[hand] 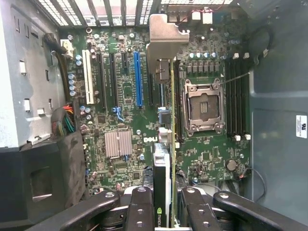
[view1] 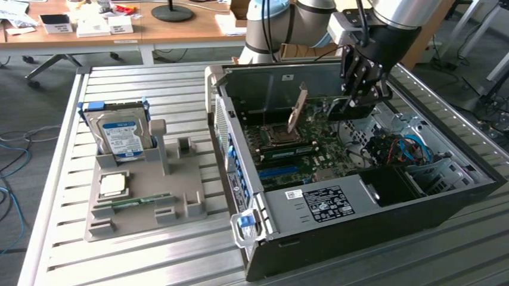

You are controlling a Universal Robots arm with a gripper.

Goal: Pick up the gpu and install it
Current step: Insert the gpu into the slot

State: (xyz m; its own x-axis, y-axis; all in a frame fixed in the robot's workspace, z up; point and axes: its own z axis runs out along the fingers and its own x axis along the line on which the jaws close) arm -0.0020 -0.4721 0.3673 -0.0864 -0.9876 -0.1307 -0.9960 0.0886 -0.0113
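Note:
My gripper (view1: 359, 102) is inside the open computer case (view1: 445, 196), shut on the gpu (hand: 172, 144). In the wrist view the card is edge-on between the two black fingers (hand: 142, 207), its dark face with a green logo on one side. Its silver bracket (hand: 166, 41) points at the slotted rear wall of the case. The card hangs over the motherboard (hand: 120, 96), between the blue slot (hand: 137, 79) and the CPU socket (hand: 204, 106). In the exterior view the bracket (view1: 298, 110) stands tilted above the board, and I cannot tell whether the card touches a slot.
On the exterior view's left a grey holder (view1: 143, 196) carries a hard drive (view1: 121, 134) with a blue-white label, a memory stick (view1: 139, 201) and a small square chip (view1: 113, 185). The case walls, cables (view1: 397, 149) and power supply (view1: 326, 202) crowd the gripper.

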